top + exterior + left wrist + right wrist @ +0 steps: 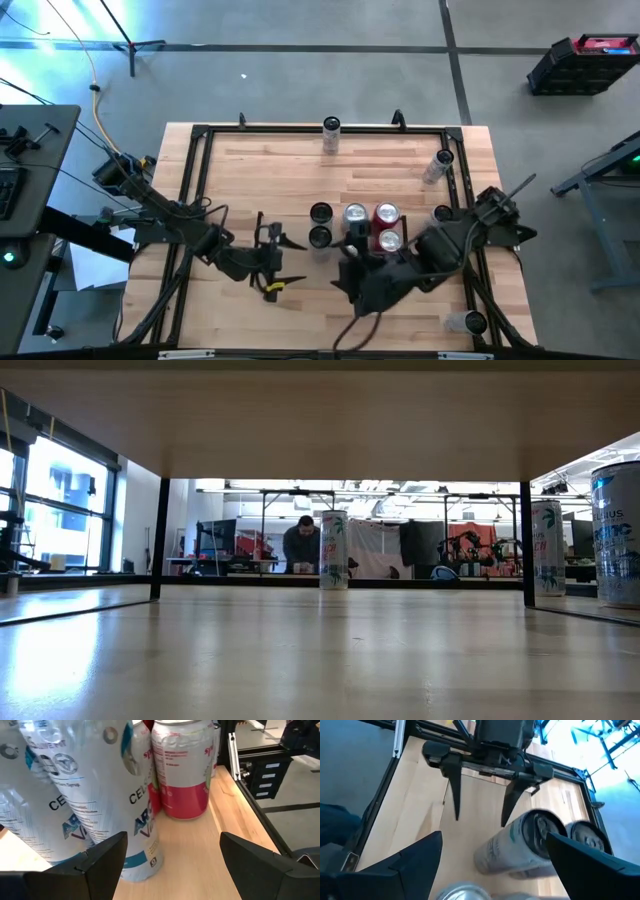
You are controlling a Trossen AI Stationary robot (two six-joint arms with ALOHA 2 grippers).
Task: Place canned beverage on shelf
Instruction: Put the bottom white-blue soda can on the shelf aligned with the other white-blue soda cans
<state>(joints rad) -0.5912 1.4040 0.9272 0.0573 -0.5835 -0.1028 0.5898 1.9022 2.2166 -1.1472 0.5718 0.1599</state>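
high view: your left claw (282,262) sits on the left half of the wooden surface (250,180), fingers spread and holding nothing, aimed toward the can cluster. your right claw (350,262) hangs at the near edge of that cluster, fingers spread wide, gripping nothing. the cluster stands near the middle of the surface: two tall white cans (320,225) with dark tops, touching each other, and just to their right a block of shorter red-and-silver cans (386,226). four more tall cans stand apart: one at the far rail (331,134), one leaning by the far right corner (438,165), one at the right rail beside your right arm, one at the near right corner (467,322). whether the black rails (195,190) here bound the shelf or only the tabletop cannot be told.

left wrist view: two white cans stand behind the left claw's left finger, with a red-and-silver can (182,767) behind them.

right wrist view: the opposite claw (481,795) faces you across bare wood, two white cans toward the right.

low view: a person (300,545) stands in the room beyond.
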